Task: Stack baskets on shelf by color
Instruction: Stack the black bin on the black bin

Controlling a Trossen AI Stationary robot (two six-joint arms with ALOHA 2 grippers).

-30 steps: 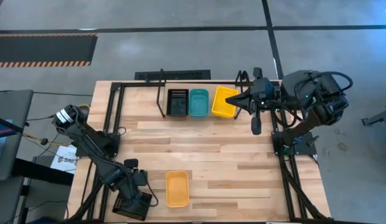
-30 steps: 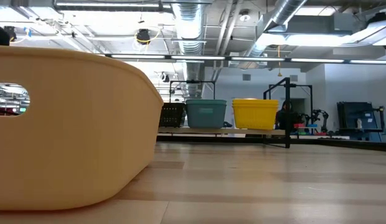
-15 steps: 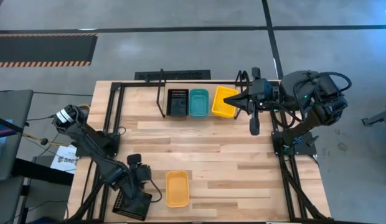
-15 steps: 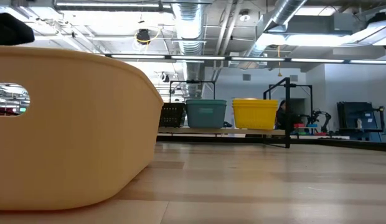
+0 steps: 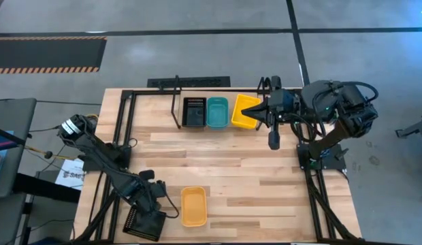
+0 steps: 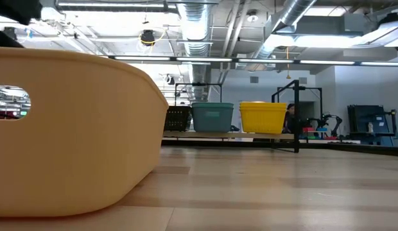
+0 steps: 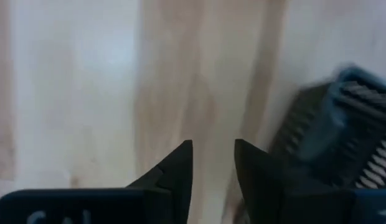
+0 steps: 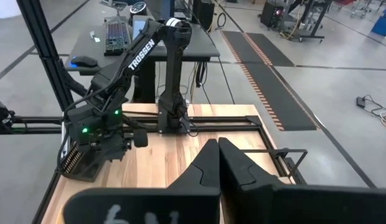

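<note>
Behind wooden table (image 6: pixel 263 186), probably workshop.

The overhead camera looks straight down on the whole table (image 5: pixel 218 163). The low one sits at tabletop height, right against the orange basket (image 6: pixel 70 128), facing the shelf (image 6: pixel 237 131); both views share these.

— Any writing you can read?
— One word: "TROSSEN", in white capitals along the left arm (image 8: pixel 143 46), seen in the right wrist view.
— Anything else?
— Pale marks on the wrist housings at the bottom of both wrist views, too cropped to read.
</note>
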